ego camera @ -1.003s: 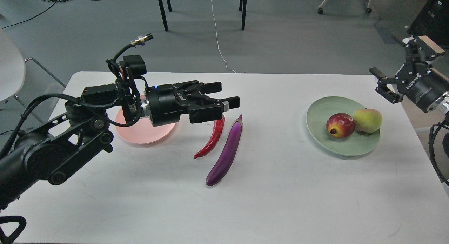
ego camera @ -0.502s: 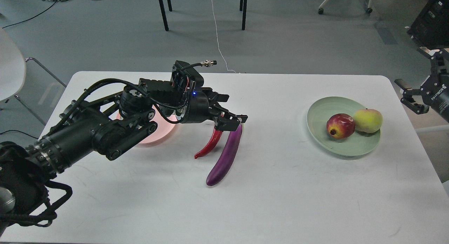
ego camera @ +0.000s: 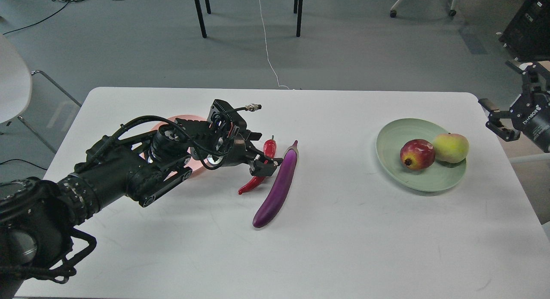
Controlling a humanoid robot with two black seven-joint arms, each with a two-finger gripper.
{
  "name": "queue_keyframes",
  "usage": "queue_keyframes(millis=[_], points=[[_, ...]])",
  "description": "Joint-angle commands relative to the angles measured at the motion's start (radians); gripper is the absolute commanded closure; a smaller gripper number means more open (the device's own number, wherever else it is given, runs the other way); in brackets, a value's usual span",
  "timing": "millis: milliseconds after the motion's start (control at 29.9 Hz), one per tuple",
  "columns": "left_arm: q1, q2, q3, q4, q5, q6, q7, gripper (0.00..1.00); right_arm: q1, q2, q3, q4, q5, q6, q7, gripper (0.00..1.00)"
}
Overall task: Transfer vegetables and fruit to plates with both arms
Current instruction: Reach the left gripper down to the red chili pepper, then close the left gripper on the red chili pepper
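Having dropped lower, left gripper [ego camera: 263, 163] fingers straddle the chili pepper [ego camera: 259, 175], apart; right gripper [ego camera: 494, 118] fingers apart.

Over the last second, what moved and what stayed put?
The left gripper came down from above the table onto the chili pepper, its jaws now around the middle. The right gripper drew back toward the table's right edge. Eggplant, both fruits and both plates stayed put.

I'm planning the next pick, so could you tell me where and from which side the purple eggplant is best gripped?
Grip the eggplant at mid-length, from above, fingers spanning its narrow width. It lies flat and slender on the table; its right side is clear, while the chili sits close on its left.
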Motion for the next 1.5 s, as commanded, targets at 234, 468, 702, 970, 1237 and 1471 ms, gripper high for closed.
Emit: queue_keyframes(millis=[234,468,702,970,1237,1471], points=[[0.021,0.005,0.004,0.038,0.027,0.014,-0.003,0.11,-0.002,0.003,0.002,0.000,-0.001,0.000,0.000,0.01],[0.023,0.006,0.004,0.038,0.035,0.014,-0.004,0.24,-0.015,0.003,0.002,0.000,-0.001,0.000,0.000,0.01],[0.027,0.008,0.004,0.038,0.033,0.014,-0.006,0.27,-0.016,0.001,0.002,-0.002,-0.001,0.000,0.000,0.01],[0.023,0.005,0.004,0.033,0.033,0.014,-0.006,0.27,-0.019,0.001,0.003,-0.002,-0.001,0.000,0.000,0.01],[0.024,0.002,0.004,0.023,0.033,0.014,-0.006,0.27,-0.028,0.001,0.002,-0.002,-0.001,0.000,0.000,0.01],[0.029,0.000,0.004,0.018,0.036,0.014,-0.006,0.27,-0.030,0.000,0.003,-0.002,-0.001,0.000,0.000,0.01]])
